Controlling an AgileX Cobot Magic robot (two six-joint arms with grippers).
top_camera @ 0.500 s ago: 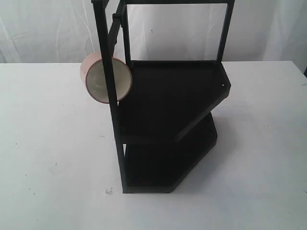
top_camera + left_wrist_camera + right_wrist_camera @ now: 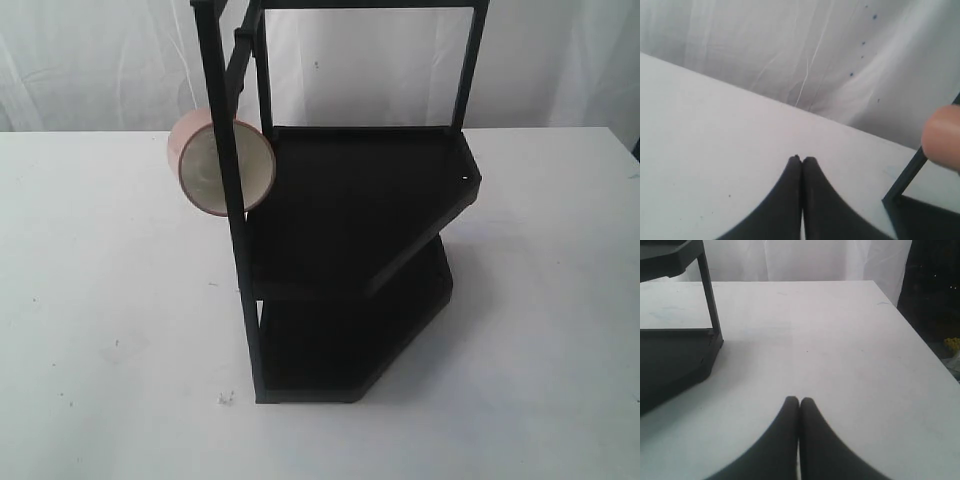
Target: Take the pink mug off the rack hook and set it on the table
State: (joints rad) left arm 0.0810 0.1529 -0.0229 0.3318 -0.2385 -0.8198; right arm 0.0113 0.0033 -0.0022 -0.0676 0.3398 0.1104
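Observation:
The pink mug [image 2: 205, 165] hangs on its side against the front left post of the black rack [image 2: 360, 215], its cream inside facing the camera. Post and mug hide the rack hook. A blurred pink edge of the mug [image 2: 942, 137] shows in the left wrist view beside a rack post. My left gripper [image 2: 802, 159] is shut with nothing in it, above the white table [image 2: 100, 300] and well away from the mug. Over the table beside the rack's base, my right gripper [image 2: 799, 400] is also shut and empty. Neither gripper shows in the exterior view.
The tall black two-shelf rack stands in the middle of the table. A white curtain [image 2: 90, 60] hangs behind. The table's edge [image 2: 920, 335] runs close to the right arm, with dark floor beyond it.

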